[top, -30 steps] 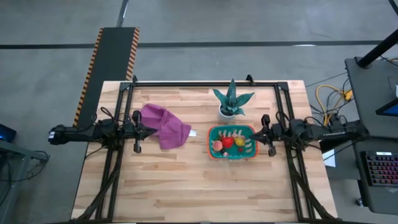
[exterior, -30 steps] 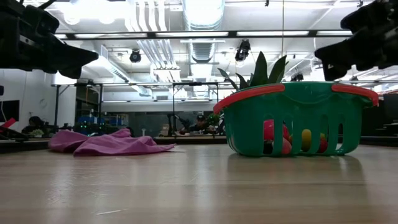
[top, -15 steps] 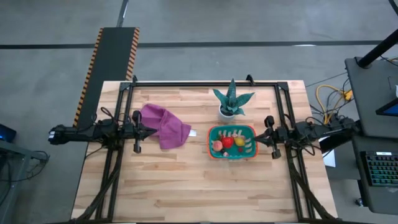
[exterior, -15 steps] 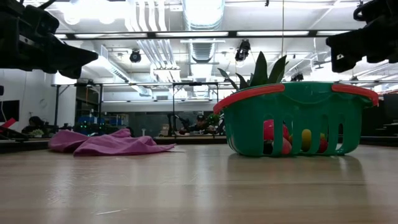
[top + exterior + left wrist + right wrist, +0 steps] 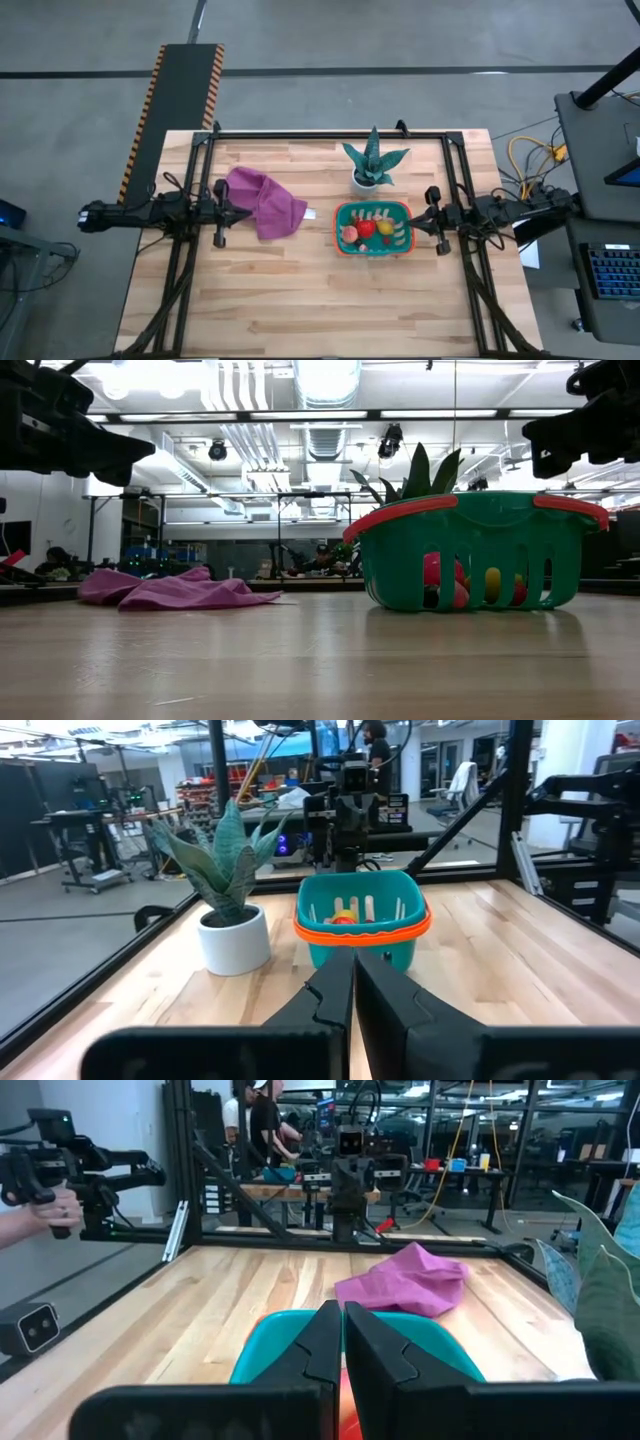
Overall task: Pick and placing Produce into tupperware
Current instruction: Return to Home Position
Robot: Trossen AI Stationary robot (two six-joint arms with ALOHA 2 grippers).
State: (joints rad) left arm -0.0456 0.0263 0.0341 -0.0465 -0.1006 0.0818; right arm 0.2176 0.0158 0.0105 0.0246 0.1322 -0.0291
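Now one teal-green rectangular plastic tub [image 5: 372,253] is seen right of centre, with several toy produce pieces [image 5: 366,229] inside, among them peach-orange, red, yellow. The left gripper [image 5: 240,211] and right gripper [image 5: 420,222] are held pressed together, flanking one crumpled purple cloth [image 5: 268,204] and one spiky green potted plant [image 5: 373,160].

Teal tupperware [image 5: 373,245] upright on table, produce [image 5: 367,229] inside

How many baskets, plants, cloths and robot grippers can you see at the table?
Green basket: 1
Potted plant: 1
Purple cloth: 1
Robot grippers: 2, the left gripper and the right gripper
Total: 5
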